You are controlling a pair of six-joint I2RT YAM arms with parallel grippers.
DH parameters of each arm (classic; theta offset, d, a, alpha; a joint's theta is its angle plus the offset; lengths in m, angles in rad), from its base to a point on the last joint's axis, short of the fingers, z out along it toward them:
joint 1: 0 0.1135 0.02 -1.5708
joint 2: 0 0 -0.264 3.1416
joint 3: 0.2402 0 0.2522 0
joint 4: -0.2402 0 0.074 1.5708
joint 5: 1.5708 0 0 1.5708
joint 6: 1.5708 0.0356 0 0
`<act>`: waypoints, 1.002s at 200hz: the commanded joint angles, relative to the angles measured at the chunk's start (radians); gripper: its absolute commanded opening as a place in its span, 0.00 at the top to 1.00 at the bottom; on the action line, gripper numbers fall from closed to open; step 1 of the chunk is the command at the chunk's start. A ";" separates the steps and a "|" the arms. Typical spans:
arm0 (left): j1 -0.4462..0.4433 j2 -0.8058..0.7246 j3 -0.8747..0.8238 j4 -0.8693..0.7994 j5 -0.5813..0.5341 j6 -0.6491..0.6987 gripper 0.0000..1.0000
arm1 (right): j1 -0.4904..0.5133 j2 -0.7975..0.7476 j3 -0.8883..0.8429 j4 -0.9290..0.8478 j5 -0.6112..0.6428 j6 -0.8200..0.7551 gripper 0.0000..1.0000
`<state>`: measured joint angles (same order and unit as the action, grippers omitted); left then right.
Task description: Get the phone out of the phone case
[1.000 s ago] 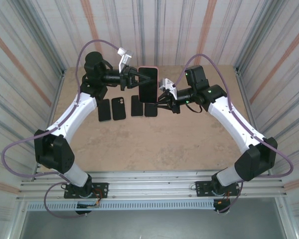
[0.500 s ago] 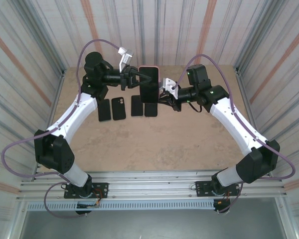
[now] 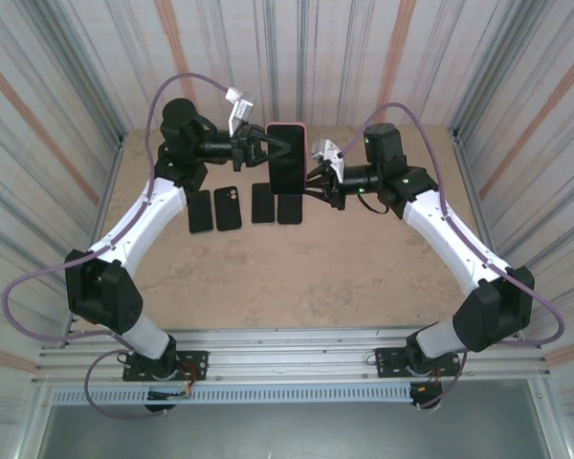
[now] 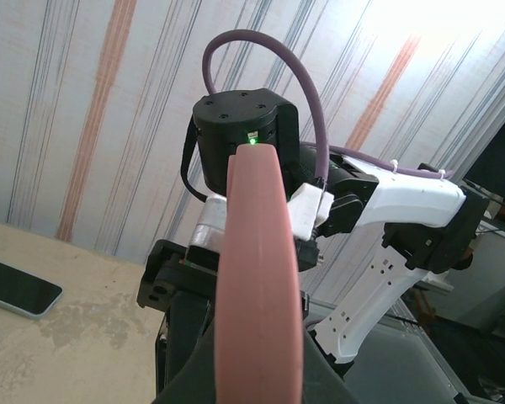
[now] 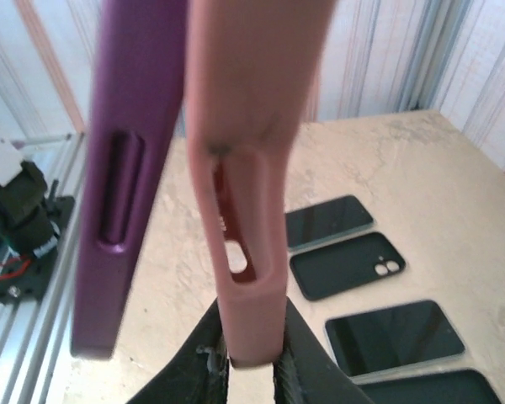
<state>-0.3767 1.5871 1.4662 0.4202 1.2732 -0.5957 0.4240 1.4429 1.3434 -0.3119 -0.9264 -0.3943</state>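
- Striped walls are boxing in a tan table [image 3: 316,277].
- Above its far end, the phone [image 3: 287,158] is hanging upright in the air in its pink case [image 5: 240,210], between the two arms.
- On one long side the left gripper [image 3: 261,148] is clamping shut on the case, while the right gripper [image 5: 246,364] is pinching the opposite rim.
- Just beside the pink rim a purple edge [image 5: 126,160] is showing, possibly the phone's side lifting free. I cannot be sure.
- Peeling seems to be underway. Next, the right arm should be drawing the rim away while the left is holding steady.
- Below, two spare phones [image 3: 228,207] and two dark cases are lying flat on the table.
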 commanded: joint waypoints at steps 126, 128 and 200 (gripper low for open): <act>-0.002 -0.002 -0.062 0.103 -0.279 -0.389 1.00 | 0.012 -0.042 -0.297 0.944 0.001 1.188 0.71; -0.002 -0.002 -0.065 0.104 -0.284 -0.393 1.00 | 0.013 -0.038 -0.300 0.957 0.012 1.210 0.71; 0.000 0.023 -0.115 0.110 -0.349 -0.531 1.00 | 0.038 0.010 -0.398 1.251 0.181 1.608 0.79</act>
<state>-0.3717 1.5982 1.3666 0.4801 0.9680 -1.0767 0.4316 1.4487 0.9447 0.7696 -0.8150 1.0271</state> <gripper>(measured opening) 0.126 0.235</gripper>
